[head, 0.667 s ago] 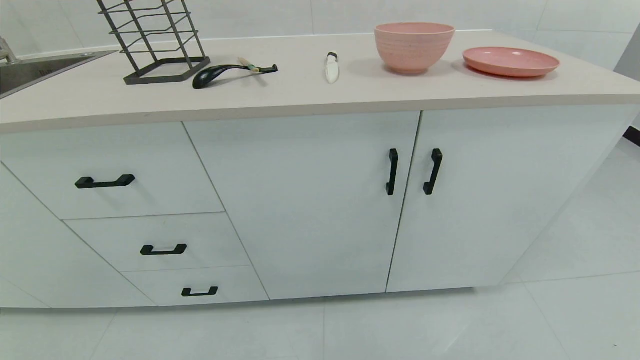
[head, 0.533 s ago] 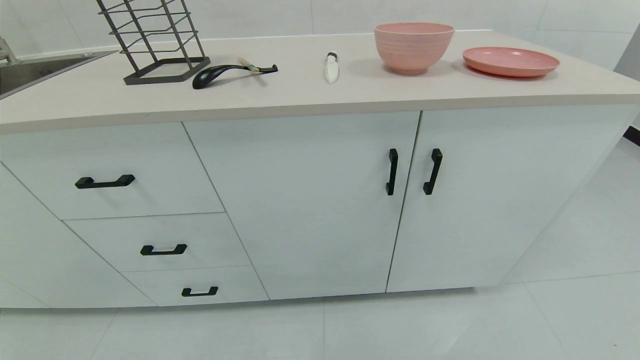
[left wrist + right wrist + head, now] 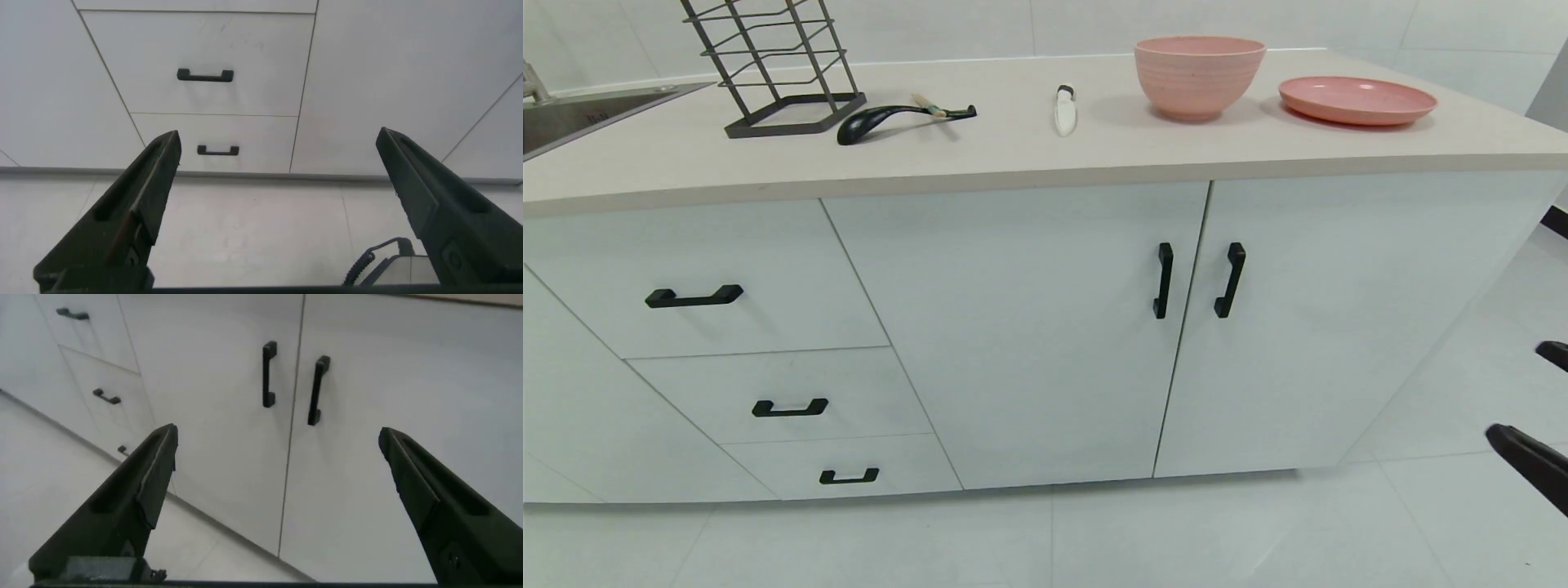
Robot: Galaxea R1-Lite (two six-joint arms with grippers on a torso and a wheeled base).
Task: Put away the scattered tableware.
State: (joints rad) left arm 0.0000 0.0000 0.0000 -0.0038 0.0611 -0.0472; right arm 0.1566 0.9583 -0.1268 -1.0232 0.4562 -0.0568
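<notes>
A pale worktop [image 3: 1013, 159] runs above three white drawers [image 3: 711, 261] stacked at left and two white doors [image 3: 1029, 343] at right, all with black handles [image 3: 1164, 280]. A steel sink [image 3: 580, 118] is set into the worktop's far left end. Pale tiles cover the wall [image 3: 947, 28] and glossy floor [image 3: 1176, 539].

A pale bench [image 3: 1029, 155] runs along a white tiled wall [image 3: 980, 28], with a steel sink [image 3: 588, 114] sunk into its far left end. Below the bench on the left are three stacked drawers: top [image 3: 768, 278], middle [image 3: 849, 392] and bottom [image 3: 907, 465], each shut, each with a black horizontal handle. To their right stand two shut white doors, left [image 3: 1029, 343] and right [image 3: 1339, 327]; their black upright handles [image 3: 1164, 280] sit side by side at the seam. The floor [image 3: 1176, 539] is pale tile.
</notes>
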